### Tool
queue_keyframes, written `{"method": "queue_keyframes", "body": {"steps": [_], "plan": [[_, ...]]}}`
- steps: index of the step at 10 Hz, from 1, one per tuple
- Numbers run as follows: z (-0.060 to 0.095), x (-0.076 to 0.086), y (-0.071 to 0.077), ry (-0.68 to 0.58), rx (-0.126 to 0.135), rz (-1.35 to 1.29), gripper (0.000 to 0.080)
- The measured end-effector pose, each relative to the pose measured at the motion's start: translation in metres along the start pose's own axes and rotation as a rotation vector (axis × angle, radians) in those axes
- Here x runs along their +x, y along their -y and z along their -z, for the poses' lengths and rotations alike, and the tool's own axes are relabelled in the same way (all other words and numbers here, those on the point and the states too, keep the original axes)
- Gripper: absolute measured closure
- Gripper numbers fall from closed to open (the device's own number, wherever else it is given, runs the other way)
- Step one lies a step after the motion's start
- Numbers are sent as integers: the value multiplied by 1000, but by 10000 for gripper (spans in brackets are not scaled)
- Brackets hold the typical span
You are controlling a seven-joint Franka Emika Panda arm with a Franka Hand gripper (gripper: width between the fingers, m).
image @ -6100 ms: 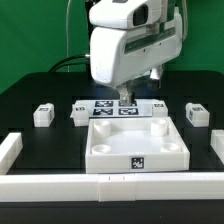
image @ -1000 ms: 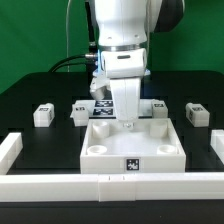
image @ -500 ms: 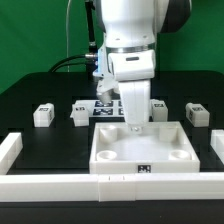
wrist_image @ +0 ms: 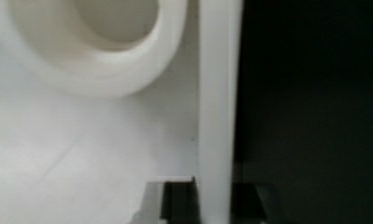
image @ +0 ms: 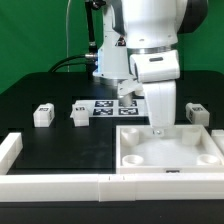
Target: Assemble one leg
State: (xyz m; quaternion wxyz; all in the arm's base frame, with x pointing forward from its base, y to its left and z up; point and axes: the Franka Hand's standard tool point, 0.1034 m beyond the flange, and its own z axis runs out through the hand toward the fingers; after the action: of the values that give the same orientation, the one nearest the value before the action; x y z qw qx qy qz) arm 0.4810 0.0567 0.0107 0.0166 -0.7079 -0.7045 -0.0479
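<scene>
Three small white legs with square tags stand on the black table: one [image: 42, 115] at the exterior view's left, one [image: 80, 114] beside the marker board, one [image: 197, 113] at the right. None is held. My gripper [image: 157, 129] is shut on the back wall of the large white panel [image: 170, 160], which lies at the front right. In the wrist view the dark fingers [wrist_image: 176, 203] straddle the panel's thin wall [wrist_image: 215, 100], with a round corner socket [wrist_image: 94, 40] beside it.
The marker board [image: 108, 108] lies behind the panel. A white rail [image: 60, 185] runs along the table's front edge, with a white block [image: 9, 150] at the exterior view's left end and another [image: 216, 140] at the right.
The gripper came down onto the panel's back wall and has slid the panel with it from the table's middle to the exterior view's right. The legs have not moved.
</scene>
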Motion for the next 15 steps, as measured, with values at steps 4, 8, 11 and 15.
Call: {"method": "queue_keyframes", "body": {"steps": [4,8,11,15], "plan": [[0,5,0,1,1,13,742],[-1,5,1,1,2,11,451],[-1,4,1,1,2,10,180],[-1,3,1,1,2,9,150]]}}
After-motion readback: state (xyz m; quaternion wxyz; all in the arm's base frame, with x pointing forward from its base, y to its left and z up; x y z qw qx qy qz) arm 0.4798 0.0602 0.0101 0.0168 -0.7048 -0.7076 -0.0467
